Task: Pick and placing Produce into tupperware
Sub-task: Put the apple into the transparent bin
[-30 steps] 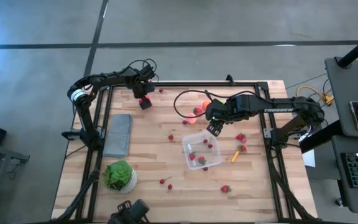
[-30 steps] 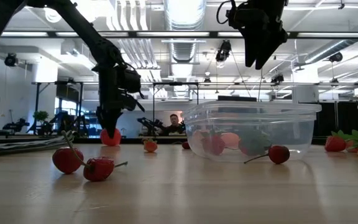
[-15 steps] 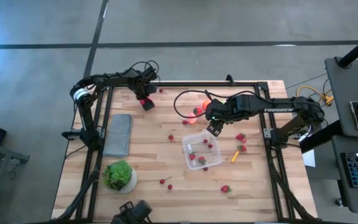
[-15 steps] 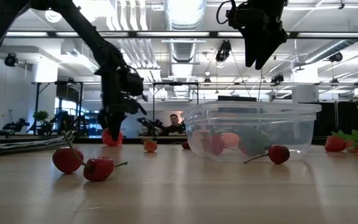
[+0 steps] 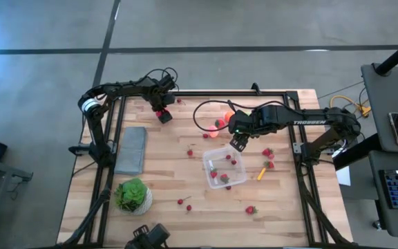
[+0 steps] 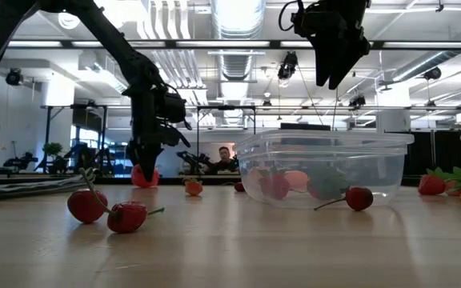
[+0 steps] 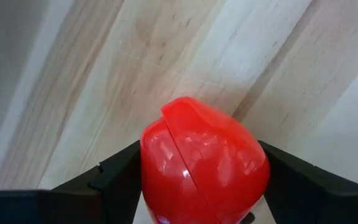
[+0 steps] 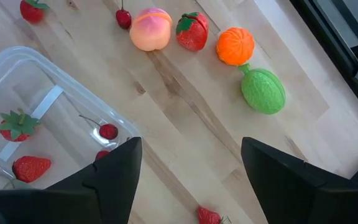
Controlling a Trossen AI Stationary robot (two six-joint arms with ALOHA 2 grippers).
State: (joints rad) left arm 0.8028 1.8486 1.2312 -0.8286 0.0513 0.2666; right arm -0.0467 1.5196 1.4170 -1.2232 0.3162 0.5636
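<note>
Tupperware (image 5: 224, 168) beneath open, empty right end effector (image 5: 235, 144); left end effector (image 5: 162, 114) clasping red fruit (image 7: 204, 168).

1. The table (image 5: 164, 181) is pale wood in planks, smooth and matt, with visible grain.
2. The red fruit (image 7: 204, 169) looks like glossy moulded plastic with a seam.
3. The box (image 6: 324, 166) is clear, shiny plastic.
4. The slab (image 5: 131, 149) is grey and matt.
5. The peach (image 8: 150, 28) has a soft matt skin; the orange (image 8: 235, 45) looks dimpled.
</note>
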